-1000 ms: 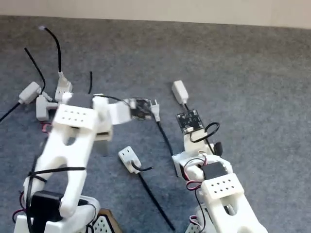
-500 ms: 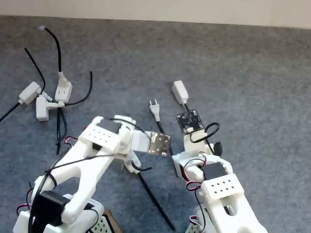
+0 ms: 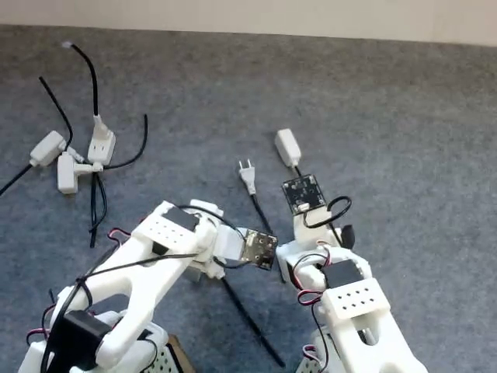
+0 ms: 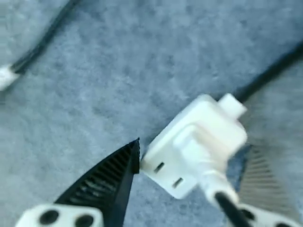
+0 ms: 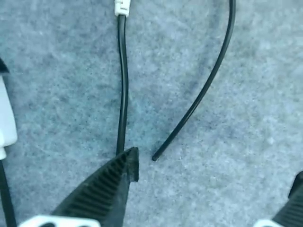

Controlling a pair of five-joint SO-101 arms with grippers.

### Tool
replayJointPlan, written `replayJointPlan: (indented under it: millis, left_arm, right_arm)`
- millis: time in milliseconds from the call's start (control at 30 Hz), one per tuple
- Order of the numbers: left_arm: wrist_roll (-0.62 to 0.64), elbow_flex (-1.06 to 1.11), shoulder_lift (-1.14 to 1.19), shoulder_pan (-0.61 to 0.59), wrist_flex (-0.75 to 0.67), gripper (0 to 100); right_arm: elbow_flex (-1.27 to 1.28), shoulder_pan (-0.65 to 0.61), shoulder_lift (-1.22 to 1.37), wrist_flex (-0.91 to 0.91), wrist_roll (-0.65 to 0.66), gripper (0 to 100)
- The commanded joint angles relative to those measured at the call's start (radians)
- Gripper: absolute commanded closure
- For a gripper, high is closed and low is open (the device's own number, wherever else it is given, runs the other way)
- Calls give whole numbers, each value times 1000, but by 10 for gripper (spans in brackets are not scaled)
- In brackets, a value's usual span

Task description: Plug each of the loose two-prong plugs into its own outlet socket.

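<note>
A: Left hand [image 4: 194, 158]?
B: Wide, socket [image 4: 189, 137] between its jaws, on the carpet [image 3: 404, 109].
A: Right hand [image 5: 213, 172]?
B: Wide too, above cables [image 5: 122, 85]. Plug [image 3: 247, 174] lies loose just beyond both arms.

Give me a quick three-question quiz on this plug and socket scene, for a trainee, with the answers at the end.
1. True or false: the left gripper has a white outlet socket between its open fingers.
2. Fill in: the right gripper has its fingers ____.
3. The loose two-prong plug lies: A) in the right gripper; B) free on the grey carpet; C) pushed into a socket.
Key: 1 true; 2 open; 3 B.
</note>
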Motion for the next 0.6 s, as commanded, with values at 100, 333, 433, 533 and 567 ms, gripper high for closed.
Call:
replayJointPlan:
  millis: [100, 333, 433, 533, 567]
  left_arm:
    - [78, -7, -15, -35, 6, 854]
    - [160, -136, -15, -309, 141, 992]
    - [160, -203, -15, -420, 206, 994]
    - [169, -269, -15, -518, 249, 995]
    - [178, -292, -13, -555, 255, 995]
  right_arm:
    - [-5, 13, -12, -16, 11, 544]
    - [-5, 13, -12, -16, 9, 544]
    - [-5, 13, -12, -16, 9, 544]
    - [-5, 13, -12, -16, 8, 544]
    - [-4, 13, -12, -16, 8, 544]
